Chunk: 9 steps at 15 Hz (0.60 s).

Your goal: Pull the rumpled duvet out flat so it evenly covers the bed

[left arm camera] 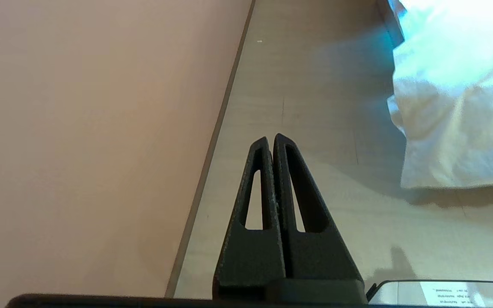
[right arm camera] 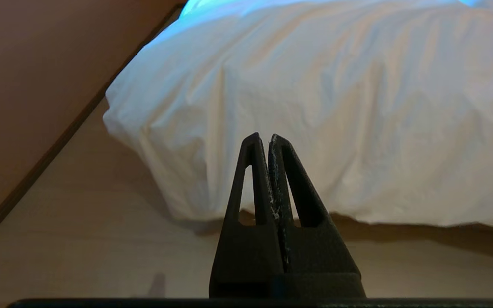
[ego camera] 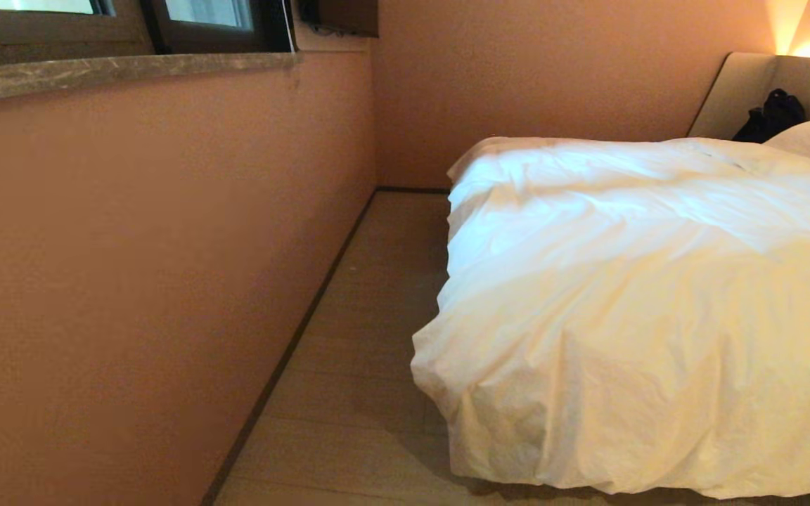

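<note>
- White rumpled duvet (ego camera: pixel 644 295) bunched toward bed (ego camera: pixel 735 91) corner at five o'clock, draping floorward.
- Left gripper (left arm camera: pixel 271 137) pinched empty over floor (left arm camera: pixel 315 85), moving.
- Right gripper (right arm camera: pixel 262 136) pinched empty, facing duvet hem, twelve o'clock.

My head looks down at the bed (ego camera: pixel 749 84) corner and wall (ego camera: pixel 166 246). My left wrist faces the floor (left arm camera: pixel 315 85) strip; my right wrist, low, faces the duvet (right arm camera: pixel 315 107) nearby. All share that corner.
</note>
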Available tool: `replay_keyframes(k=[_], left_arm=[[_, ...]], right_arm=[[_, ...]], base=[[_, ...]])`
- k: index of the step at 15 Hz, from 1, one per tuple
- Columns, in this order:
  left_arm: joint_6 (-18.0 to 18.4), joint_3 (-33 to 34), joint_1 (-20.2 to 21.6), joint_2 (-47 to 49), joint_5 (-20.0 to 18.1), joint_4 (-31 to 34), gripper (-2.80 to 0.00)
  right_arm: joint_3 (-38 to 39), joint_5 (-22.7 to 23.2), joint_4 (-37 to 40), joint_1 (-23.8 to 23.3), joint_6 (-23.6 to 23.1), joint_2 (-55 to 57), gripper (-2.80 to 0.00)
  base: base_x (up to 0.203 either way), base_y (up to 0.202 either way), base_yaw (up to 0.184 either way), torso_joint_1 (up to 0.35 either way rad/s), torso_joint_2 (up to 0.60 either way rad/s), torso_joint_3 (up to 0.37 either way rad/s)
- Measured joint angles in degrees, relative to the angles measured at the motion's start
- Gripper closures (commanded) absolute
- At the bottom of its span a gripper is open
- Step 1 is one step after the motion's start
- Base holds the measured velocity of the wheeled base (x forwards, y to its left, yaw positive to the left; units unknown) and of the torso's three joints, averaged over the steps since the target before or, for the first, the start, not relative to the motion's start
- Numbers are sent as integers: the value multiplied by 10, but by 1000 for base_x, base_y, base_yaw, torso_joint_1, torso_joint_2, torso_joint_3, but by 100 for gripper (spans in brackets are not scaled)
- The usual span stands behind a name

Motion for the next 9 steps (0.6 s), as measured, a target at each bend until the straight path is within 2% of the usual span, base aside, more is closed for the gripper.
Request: replay_keyframes(k=[2, 9], left_arm=[[-1, 0, 0, 0, 0, 0, 0], [-1, 0, 0, 0, 0, 0, 0]], right_arm=[[0, 0, 0, 0, 0, 0, 0], [0, 0, 0, 0, 0, 0, 0]], base=[[-165, 0, 1, 1, 2, 3], [0, 0, 0, 0, 0, 0]])
